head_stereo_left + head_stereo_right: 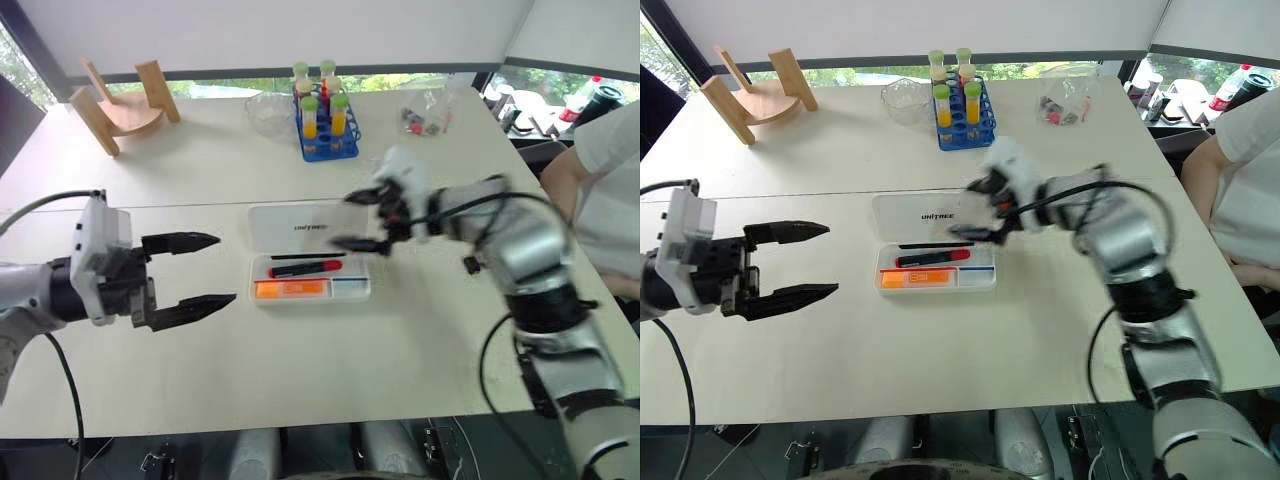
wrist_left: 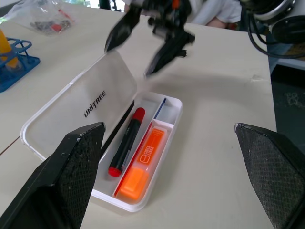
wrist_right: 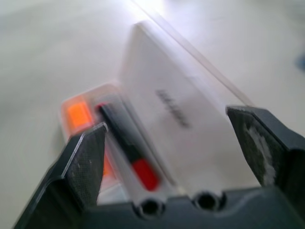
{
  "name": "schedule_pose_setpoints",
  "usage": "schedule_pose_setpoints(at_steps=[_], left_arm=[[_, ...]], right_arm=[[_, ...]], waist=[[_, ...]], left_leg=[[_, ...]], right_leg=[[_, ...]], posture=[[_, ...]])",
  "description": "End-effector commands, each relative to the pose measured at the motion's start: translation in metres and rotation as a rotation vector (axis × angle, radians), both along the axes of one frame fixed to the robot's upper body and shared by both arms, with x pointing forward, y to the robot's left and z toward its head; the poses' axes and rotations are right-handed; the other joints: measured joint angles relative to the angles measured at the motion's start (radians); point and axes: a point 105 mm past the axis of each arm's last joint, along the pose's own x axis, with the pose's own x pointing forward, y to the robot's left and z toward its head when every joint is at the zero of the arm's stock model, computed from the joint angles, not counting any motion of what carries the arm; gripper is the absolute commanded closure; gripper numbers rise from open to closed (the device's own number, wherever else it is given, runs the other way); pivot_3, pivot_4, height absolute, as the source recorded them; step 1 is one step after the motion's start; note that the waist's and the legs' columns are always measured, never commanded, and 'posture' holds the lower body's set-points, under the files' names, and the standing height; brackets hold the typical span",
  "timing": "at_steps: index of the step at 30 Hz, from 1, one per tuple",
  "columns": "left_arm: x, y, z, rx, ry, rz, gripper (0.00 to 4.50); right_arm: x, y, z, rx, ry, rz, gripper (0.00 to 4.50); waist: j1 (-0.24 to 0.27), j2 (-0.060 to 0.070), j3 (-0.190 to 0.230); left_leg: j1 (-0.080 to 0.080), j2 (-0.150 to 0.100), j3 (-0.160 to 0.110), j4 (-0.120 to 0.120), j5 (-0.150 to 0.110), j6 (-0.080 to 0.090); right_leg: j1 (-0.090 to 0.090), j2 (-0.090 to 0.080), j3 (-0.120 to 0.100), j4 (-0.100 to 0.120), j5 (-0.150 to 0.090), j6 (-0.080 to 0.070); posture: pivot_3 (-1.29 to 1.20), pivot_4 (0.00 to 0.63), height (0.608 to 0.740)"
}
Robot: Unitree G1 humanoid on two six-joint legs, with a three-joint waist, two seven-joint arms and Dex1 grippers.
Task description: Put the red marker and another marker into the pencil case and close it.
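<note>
Fingers spread wide on both grippers: the left gripper (image 1: 205, 270) at nine o'clock of the pencil case (image 1: 309, 263), the right gripper (image 1: 366, 220) empty over its three o'clock end. On the counter (image 1: 330, 370), the lid stands raised. The left wrist view reveals the red marker (image 2: 127, 141) and orange marker (image 2: 142, 165) lying side by side in the tray.

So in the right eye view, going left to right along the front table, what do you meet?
left gripper → pencil case holding the red marker and the orange marker → right gripper
</note>
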Motion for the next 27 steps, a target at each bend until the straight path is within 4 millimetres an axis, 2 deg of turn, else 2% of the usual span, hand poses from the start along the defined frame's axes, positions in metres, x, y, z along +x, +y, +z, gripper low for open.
schedule_pose_setpoints(at_steps=[1,3,7,10,13,17,23,26,27], left_arm=[[0.000,-0.007,0.001,-0.016,-0.022,-0.047,0.00],[0.002,-0.009,0.001,-0.017,-0.021,-0.062,0.00],[0.007,-0.011,0.002,-0.009,-0.027,-0.078,0.00],[0.009,-0.012,0.003,-0.008,-0.033,-0.083,0.00],[0.009,-0.013,0.003,-0.005,-0.037,-0.084,0.00],[0.010,-0.011,0.004,-0.004,-0.042,-0.074,0.00],[0.011,-0.012,0.005,-0.012,-0.049,-0.063,0.00],[0.011,-0.011,0.005,-0.009,-0.052,-0.059,0.00],[0.011,-0.011,0.005,-0.009,-0.052,-0.057,0.00]], right_arm=[[-0.003,-0.088,-0.019,-0.045,0.025,-0.407,0.07],[-0.008,-0.107,-0.035,-0.078,0.049,-0.481,0.07],[-0.013,-0.131,-0.066,-0.130,0.112,-0.573,0.07],[-0.013,-0.141,-0.082,-0.114,0.153,-0.632,0.07],[-0.013,-0.143,-0.093,-0.095,0.190,-0.651,0.07],[-0.010,-0.135,-0.098,-0.071,0.205,-0.631,1.34],[-0.004,-0.118,-0.095,-0.007,0.225,-0.594,4.47],[-0.006,-0.109,-0.086,0.003,0.216,-0.547,4.47],[-0.010,-0.092,-0.072,0.028,0.206,-0.453,4.47]], waist=[[0.007,-0.001,0.000],[-0.004,0.000,0.000],[-0.037,0.002,0.001],[-0.043,0.002,0.001],[-0.043,0.001,0.001],[-0.042,0.001,0.000],[-0.041,0.000,0.000],[-0.041,0.000,0.000],[-0.041,0.001,0.000]], left_leg=[[0.000,-0.001,0.000,-0.001,0.000,0.000],[0.000,-0.001,0.003,-0.002,0.000,0.000],[0.003,0.000,0.005,-0.004,0.000,0.000],[0.003,0.000,0.005,-0.004,0.000,0.000],[0.003,0.000,0.004,-0.004,0.000,0.000],[0.003,0.001,0.004,-0.002,0.000,0.000],[0.003,0.000,0.004,-0.001,0.000,0.000],[0.003,0.001,0.003,-0.001,0.000,0.000],[0.003,0.001,0.003,-0.001,0.000,0.000]], right_leg=[[0.000,0.000,0.000,-0.001,0.000,0.000],[-0.001,-0.001,0.002,-0.002,0.000,0.000],[-0.002,0.001,0.005,0.001,0.000,0.000],[-0.002,0.002,0.006,0.002,0.000,0.000],[-0.002,0.002,0.005,0.002,0.000,0.000],[0.000,0.002,0.005,0.002,0.000,0.001],[0.001,0.002,0.005,0.002,0.000,0.001],[0.000,0.002,0.005,0.002,0.000,0.001],[0.000,0.002,0.005,0.002,0.000,0.001]], posture=[[0.00,0.150,0.740],[0.00,0.150,0.740],[0.00,0.150,0.740],[0.00,0.150,0.740],[0.00,0.150,0.740],[0.00,0.150,0.740],[0.00,0.150,0.740],[0.00,0.150,0.740],[0.00,0.150,0.740]])
